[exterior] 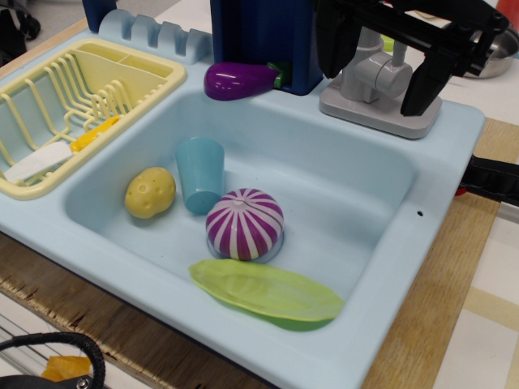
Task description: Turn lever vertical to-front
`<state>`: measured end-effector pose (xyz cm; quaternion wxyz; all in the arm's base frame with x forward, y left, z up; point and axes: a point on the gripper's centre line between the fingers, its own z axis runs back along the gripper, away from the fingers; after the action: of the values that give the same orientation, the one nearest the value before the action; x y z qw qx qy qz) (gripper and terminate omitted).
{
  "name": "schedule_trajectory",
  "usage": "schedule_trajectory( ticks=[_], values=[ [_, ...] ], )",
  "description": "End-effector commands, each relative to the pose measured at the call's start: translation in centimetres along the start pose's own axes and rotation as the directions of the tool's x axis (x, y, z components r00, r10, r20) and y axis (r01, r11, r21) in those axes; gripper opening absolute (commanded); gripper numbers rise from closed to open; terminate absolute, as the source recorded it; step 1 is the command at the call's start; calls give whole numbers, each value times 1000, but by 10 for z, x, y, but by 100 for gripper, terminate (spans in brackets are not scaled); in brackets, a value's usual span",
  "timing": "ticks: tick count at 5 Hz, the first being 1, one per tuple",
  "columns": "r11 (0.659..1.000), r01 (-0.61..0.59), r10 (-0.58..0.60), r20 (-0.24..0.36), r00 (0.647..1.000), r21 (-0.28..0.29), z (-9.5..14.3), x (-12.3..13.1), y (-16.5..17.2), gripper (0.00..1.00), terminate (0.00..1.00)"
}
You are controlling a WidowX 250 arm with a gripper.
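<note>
The grey toy faucet stands on its flat grey base [381, 113] at the back right rim of the light blue sink [268, 105]. The lever [398, 55] is a thin grey rod standing up from a short cylinder knob [392, 79] on the right side of the thicker spout column [366, 61]. My black gripper [373, 91] hangs over the faucet, open. One finger [331, 49] is left of the column and the other finger [423, 79] is just right of the knob. The rod's top is hidden behind the gripper body.
In the basin lie a yellow potato [150, 193], a blue cup [200, 173], a purple-and-white striped onion [245, 224] and a green leaf [268, 292]. A purple eggplant [239, 80] lies on the back rim. A yellow dish rack [73, 105] stands to the left, and a dark blue block [263, 36] behind.
</note>
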<state>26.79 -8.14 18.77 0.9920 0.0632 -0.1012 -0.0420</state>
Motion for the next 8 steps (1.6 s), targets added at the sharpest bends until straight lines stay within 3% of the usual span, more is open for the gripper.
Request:
schedule_trajectory(
  ticks=[1, 4, 6, 7, 8],
  values=[
    [1000, 0, 0, 0, 1000, 0, 0, 0, 0, 100, 0],
    [997, 39, -52, 186, 981, 73, 17, 54, 2, 100, 0],
    [999, 30, -38, 220, 975, 40, 4, 70, 3, 100, 0],
    [999, 20, -27, 181, 983, 40, -3, 69, 6, 0, 0],
    [999, -10, 3, 148, 989, 45, -7, 58, 10, 0, 0]
  ],
)
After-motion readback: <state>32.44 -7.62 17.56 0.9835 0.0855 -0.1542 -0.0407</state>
